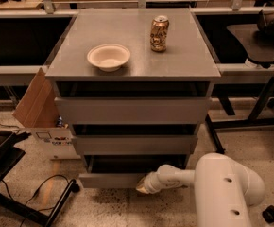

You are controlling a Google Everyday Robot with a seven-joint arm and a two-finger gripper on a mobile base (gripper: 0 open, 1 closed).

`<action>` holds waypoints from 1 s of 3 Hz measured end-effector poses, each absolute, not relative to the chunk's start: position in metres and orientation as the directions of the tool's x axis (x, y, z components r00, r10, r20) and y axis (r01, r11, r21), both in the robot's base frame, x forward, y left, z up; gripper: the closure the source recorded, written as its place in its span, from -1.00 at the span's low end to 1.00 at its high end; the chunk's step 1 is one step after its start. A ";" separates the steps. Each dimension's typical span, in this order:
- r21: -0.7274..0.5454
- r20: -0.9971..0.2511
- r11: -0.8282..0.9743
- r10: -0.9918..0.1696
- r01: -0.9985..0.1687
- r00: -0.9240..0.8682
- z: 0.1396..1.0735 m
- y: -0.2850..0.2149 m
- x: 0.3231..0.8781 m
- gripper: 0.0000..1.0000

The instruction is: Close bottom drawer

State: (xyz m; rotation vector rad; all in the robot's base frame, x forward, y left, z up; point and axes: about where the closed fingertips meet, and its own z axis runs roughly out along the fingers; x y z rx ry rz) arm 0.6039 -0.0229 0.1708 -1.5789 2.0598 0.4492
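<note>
Grey and flat-fronted, the bottom drawer (107,180) sat at the lower centre of the frame, the lowest of three in the grey cabinet (132,110). It stood partly pulled out, its front jutting forward of the two fronts above, with a dark strip of interior showing behind its top edge. What lay inside was lost in shadow.

The gripper (143,186) was just right of the middle of that drawer front, its tan tip right against the panel just above the floor. Whether it was open or closed could not be told, and it had hold of nothing that could be seen. Behind it, the white arm (222,188) swelled into a bulky rounded housing in the lower right corner.

Above, the middle drawer (134,144) and top drawer (132,110) each showed a dark gap over their fronts. On the cabinet's top (184,60) rested a pale shallow bowl (108,56) at the left, and an upright drinks can (159,33) further back and right, well apart from it.

Left of the cabinet leaned an open cardboard box (35,103). A black cable (42,183) curled on the speckled floor (250,141) at lower left.
</note>
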 end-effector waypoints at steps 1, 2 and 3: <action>-0.039 -0.572 0.270 -0.795 -0.962 -0.200 0.169 -0.021 0.602 0.01; -0.036 -0.572 0.269 -0.795 -0.963 -0.200 0.168 -0.020 0.601 -0.44; -0.033 -0.572 0.267 -0.795 -0.963 -0.200 0.167 -0.019 0.599 -0.91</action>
